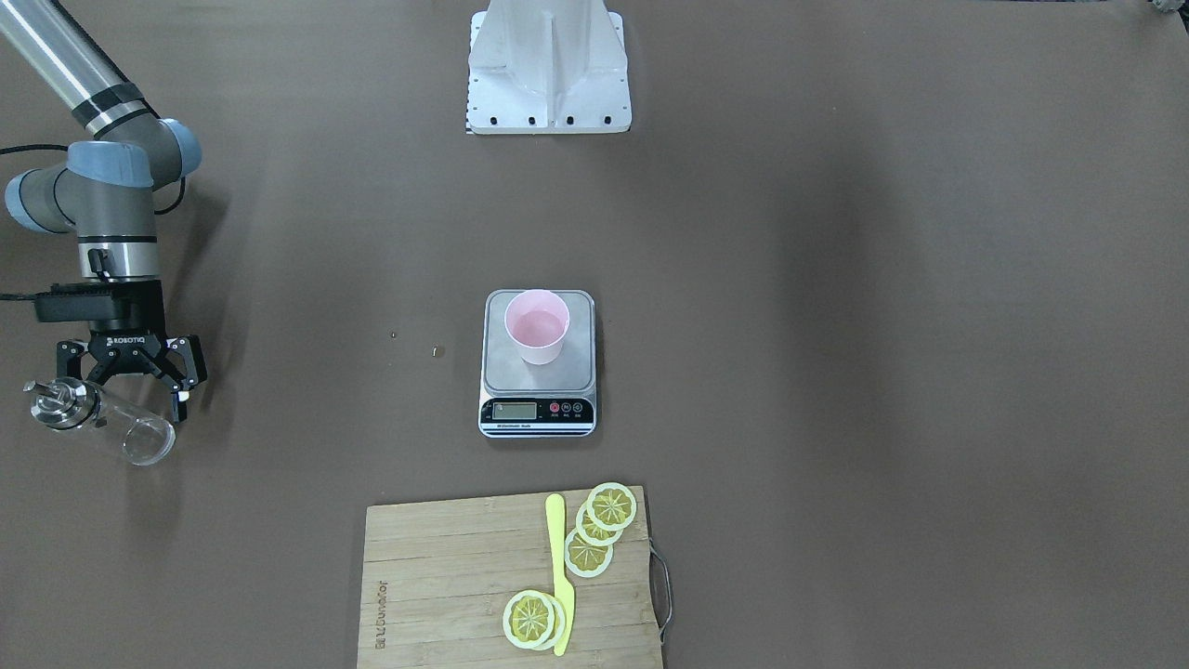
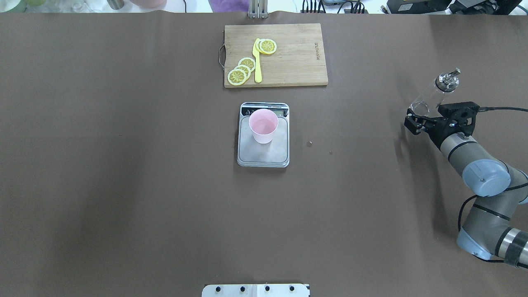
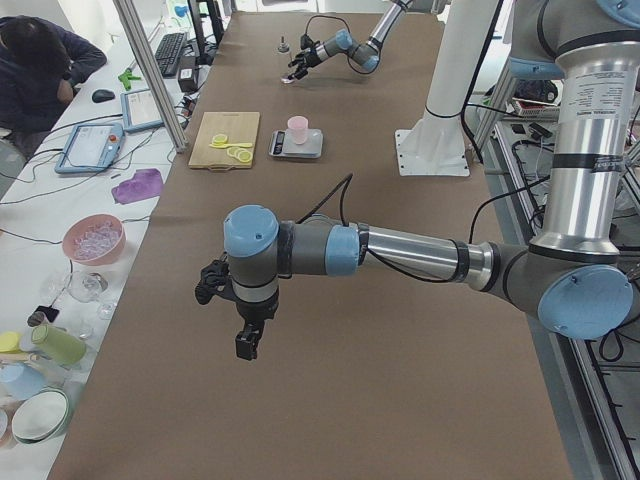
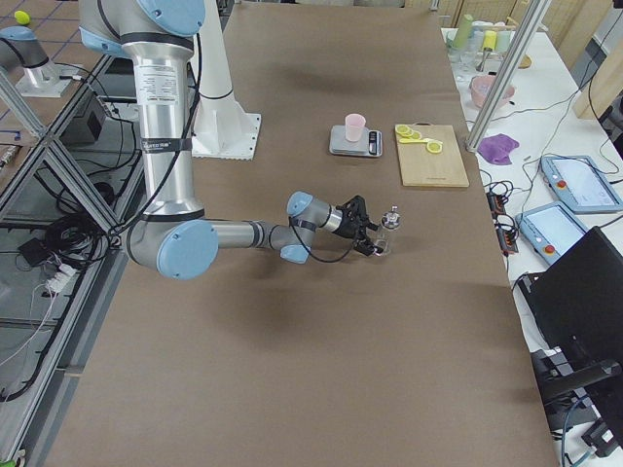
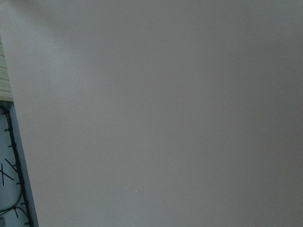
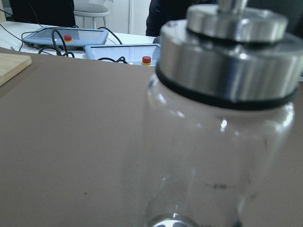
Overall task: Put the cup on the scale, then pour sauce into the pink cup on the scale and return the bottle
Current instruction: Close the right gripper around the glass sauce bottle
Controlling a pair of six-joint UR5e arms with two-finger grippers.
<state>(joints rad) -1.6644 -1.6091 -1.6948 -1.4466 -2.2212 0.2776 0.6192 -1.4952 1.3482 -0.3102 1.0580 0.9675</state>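
Brown-covered table (image 2: 123, 185), white side bench (image 3: 165, 215) alongside, aluminium frame post (image 3: 152, 70), tangled cables (image 4: 58, 248) below, even light

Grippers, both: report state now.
Left gripper: holding nothing; whether open or closed cannot be told.
Right gripper: open, at the clear glass bottle with metal cap, not clamping it.

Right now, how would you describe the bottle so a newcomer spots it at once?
On the brown table, go from the scale in the middle to the robot's right end. There, at the right gripper, stands the bottle: the table's only clear glass thing, with a shiny metal cap and spout.
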